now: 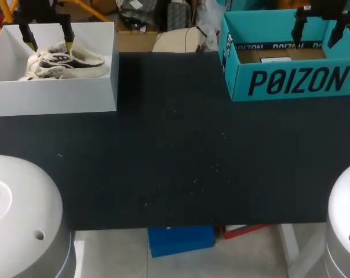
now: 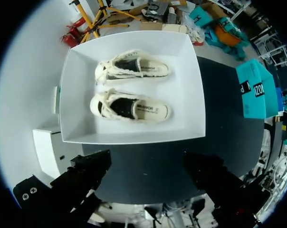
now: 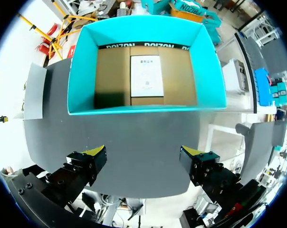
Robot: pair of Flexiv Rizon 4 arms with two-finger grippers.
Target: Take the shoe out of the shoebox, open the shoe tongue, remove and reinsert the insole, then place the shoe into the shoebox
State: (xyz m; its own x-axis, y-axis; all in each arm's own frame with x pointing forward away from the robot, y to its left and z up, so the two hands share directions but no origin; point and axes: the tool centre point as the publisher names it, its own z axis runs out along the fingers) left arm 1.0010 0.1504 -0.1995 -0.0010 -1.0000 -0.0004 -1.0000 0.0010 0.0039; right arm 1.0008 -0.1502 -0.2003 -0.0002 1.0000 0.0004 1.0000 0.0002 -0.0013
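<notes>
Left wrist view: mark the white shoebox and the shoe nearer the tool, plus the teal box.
white shoebox (image 2: pixel 180 95), left wrist view, bare floor
nearer shoe (image 2: pixel 124 107), left wrist view, dark opening
teal box (image 3: pixel 85 66), right wrist view, side wall

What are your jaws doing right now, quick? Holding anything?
Left gripper: jaws open, holding nothing.
Right gripper: jaws open, holding nothing.

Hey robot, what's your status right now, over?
Left jaws open, over white cardboard shoebox; right jaws open, over teal cardboard box. Two cream-and-black shoes lying inside the white one, untouched. Nothing between jaws and shoes.
</notes>
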